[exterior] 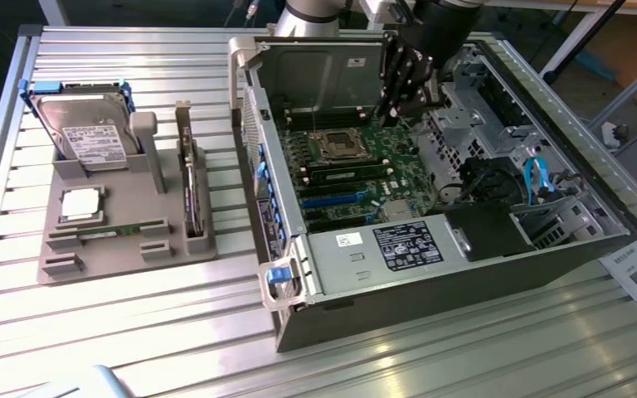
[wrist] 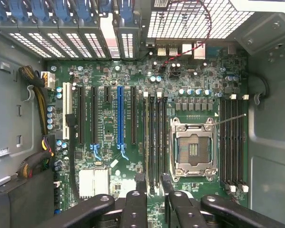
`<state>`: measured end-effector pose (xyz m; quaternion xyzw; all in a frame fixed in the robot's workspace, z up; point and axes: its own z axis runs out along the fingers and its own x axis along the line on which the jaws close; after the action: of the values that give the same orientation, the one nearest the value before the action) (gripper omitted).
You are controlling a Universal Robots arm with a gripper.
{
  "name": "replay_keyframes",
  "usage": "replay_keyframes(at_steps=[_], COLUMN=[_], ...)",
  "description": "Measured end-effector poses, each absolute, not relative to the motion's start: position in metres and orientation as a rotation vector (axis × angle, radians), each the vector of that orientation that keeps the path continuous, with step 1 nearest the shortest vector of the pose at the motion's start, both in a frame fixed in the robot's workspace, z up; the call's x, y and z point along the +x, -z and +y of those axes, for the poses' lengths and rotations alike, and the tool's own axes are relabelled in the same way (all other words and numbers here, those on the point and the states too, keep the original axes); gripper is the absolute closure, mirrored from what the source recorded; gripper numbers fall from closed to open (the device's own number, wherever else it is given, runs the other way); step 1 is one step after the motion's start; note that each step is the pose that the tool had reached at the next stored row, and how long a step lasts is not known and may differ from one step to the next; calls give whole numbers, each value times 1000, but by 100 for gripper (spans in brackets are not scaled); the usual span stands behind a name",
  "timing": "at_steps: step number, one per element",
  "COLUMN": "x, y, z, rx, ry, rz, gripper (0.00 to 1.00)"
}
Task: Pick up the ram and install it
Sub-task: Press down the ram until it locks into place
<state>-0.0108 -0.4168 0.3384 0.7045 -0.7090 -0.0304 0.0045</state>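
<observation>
The black gripper (wrist: 153, 184) hangs open and empty over the flat green board (wrist: 133, 156) in the dark metal computer case (exterior: 440, 290). The thin green ram (exterior: 114, 231) lies in the grey plastic tray (exterior: 130, 207).

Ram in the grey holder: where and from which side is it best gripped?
Grip the ram mid-length along its exposed top edge, pinching its two flat faces and coming straight down from above. It appears to stand on edge in a slot of the grey holder, so its lower edge and ends look walled in.
</observation>
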Motion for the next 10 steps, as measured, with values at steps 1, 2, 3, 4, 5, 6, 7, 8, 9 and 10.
replay_keyframes(at_steps=[1,2,3,4,5,6,7,8,9,10], x=[-11,-11,-11,-11,-11,-11,-11,-11,-11,-11], y=[-338,-338,-338,-338,-338,-338,-338,-338,-338,-338], z=[-417,-417,-417,-417,-417,-417,-417,-417,-417,-417], rx=[2207,2207,2207,2207,2207,2207,2207,2207,2207,2207], ry=[95,95,95,95,95,95,95,95,95,95], rz=[-2221,-2221,-2221,-2221,-2221,-2221,-2221,-2221,-2221,-2221], gripper=[75,75,75,75,75,75,76,83,83,89])
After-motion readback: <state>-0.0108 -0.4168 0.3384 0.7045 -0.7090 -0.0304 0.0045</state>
